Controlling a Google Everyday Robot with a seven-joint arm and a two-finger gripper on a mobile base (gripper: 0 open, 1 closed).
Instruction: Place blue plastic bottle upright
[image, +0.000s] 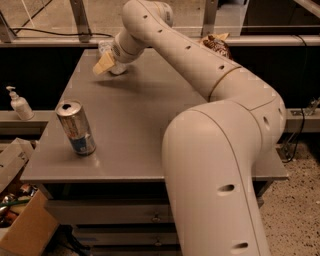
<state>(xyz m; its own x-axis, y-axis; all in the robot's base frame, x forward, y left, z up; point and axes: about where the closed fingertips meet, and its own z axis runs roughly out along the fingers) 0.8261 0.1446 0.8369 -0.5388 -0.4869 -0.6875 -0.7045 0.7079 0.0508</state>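
The blue plastic bottle (107, 47) is a small clear shape at the far left corner of the grey table (150, 120). It is mostly hidden behind the gripper, so I cannot tell whether it stands or lies. My gripper (106, 63) is right at the bottle, low over the tabletop. I cannot tell whether it is holding the bottle. The arm reaches across the table from the right foreground.
A silver-and-blue drink can (76, 128) stands upright near the table's front left. A white pump dispenser (19, 104) stands on a ledge to the left. A brown bag (215, 45) lies at the back right. Cardboard boxes (25, 230) sit on the floor at lower left.
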